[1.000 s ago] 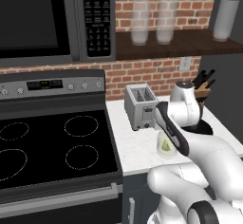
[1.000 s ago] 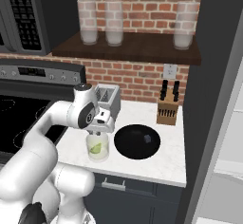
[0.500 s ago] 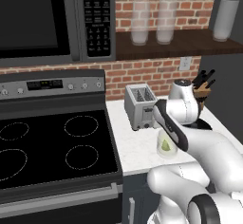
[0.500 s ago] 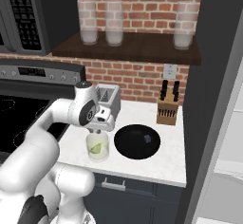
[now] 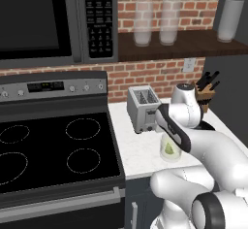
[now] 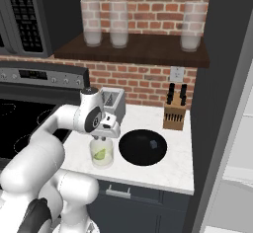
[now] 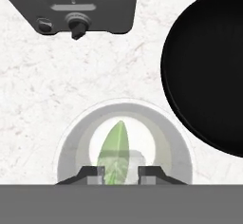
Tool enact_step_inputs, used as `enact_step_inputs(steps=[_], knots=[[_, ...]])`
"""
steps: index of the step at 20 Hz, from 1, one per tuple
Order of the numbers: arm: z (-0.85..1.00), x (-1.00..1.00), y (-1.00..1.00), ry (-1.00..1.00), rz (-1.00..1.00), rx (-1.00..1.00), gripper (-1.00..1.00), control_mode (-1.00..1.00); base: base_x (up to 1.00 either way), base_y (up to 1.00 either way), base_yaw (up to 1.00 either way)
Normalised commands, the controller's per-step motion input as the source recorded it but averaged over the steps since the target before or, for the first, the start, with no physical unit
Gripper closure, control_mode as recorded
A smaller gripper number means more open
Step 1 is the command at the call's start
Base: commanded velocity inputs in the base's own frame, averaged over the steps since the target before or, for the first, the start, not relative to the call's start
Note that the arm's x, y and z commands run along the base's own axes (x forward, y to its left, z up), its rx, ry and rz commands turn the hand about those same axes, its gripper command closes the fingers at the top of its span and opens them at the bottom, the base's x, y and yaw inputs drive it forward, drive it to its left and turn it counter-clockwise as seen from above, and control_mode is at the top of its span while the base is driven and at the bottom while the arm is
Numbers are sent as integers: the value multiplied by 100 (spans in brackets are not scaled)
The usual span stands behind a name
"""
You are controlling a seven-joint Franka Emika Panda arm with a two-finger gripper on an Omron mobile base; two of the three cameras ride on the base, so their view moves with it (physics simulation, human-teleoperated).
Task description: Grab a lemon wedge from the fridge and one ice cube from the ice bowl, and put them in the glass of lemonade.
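Above the glass of lemonade (image 7: 124,144), just beside the ice bowl (image 7: 209,71): gripper (image 7: 120,172) hangs with jaws narrowly parted around an ice cube (image 7: 124,163). Lemon wedge (image 7: 115,149) already in the glass. Drop step; next, judged: open jaws squarely over the rim.

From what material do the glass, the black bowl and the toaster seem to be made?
Glass of lemonade: clear glass or plastic; the wedge shows through the wall.
Ice bowl: matte black, perhaps ceramic or plastic; no shine.
Toaster: brushed grey metal, by its dull sheen.
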Motion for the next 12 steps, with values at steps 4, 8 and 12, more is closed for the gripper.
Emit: enact_step_inputs(steps=[4,8,12], knots=[[-6,0,0,0,0,1,100,-100,0,0,0],[0,0,0,0,0,0,-100,-100,0,0,0],[0,0,0,0,0,0,-100,-100,0,0,0]])
